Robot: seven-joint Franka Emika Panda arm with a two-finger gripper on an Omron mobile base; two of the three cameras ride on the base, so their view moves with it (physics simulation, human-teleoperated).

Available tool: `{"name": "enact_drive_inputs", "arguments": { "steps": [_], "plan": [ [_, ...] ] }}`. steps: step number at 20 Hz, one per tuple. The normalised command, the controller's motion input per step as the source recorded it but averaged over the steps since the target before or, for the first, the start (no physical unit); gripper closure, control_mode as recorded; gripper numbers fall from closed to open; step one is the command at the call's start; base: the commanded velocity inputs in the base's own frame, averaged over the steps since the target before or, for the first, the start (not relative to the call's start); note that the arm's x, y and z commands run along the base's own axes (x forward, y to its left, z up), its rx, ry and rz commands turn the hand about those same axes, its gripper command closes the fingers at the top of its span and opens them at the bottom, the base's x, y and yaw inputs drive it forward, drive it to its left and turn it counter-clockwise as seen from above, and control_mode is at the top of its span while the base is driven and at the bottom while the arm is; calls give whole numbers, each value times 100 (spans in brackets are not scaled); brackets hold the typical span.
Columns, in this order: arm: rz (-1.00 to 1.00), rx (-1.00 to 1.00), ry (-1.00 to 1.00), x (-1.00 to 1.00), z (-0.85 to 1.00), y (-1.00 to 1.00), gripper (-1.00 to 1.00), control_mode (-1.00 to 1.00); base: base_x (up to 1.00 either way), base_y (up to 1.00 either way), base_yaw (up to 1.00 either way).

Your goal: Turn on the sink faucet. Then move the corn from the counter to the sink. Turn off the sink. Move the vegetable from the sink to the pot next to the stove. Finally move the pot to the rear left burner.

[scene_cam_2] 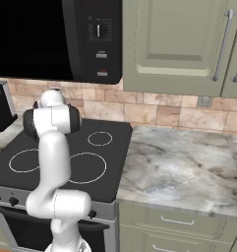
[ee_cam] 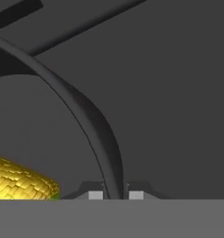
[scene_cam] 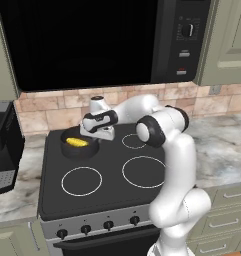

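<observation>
- One pot [scene_cam: 78,148] is sitting on the stove [scene_cam: 117,195].
- One corn [scene_cam: 75,142] is lying inside it.
- Three burner rings are showing white on the black top; the pot is covering the rear left spot.
- Several knobs [scene_cam: 85,229] are lining the stove's front.
- One microwave [scene_cam: 97,40] is hanging above.

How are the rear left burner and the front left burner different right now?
The rear left burner is covered by the dark pot with the corn inside, while the front left burner is bare, its full white ring visible. The gripper straddles the pot's rim at the rear one; nothing is near the front one. Both sit on the same black stovetop.
</observation>
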Motion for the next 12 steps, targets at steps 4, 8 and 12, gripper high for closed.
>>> {"name": "enact_drive_inputs", "arguments": {
  "steps": [4, 8, 12],
  "plan": [
    [-2, 0, 0, 20, -10, 0, -100, -100, 0, 0, 0],
    [0, 0, -1, 1, -3, 0, -100, -100, 0, 0, 0],
    [0, 0, -3, -10, 1, 0, -100, -100, 0, 0, 0]
  ]
}}
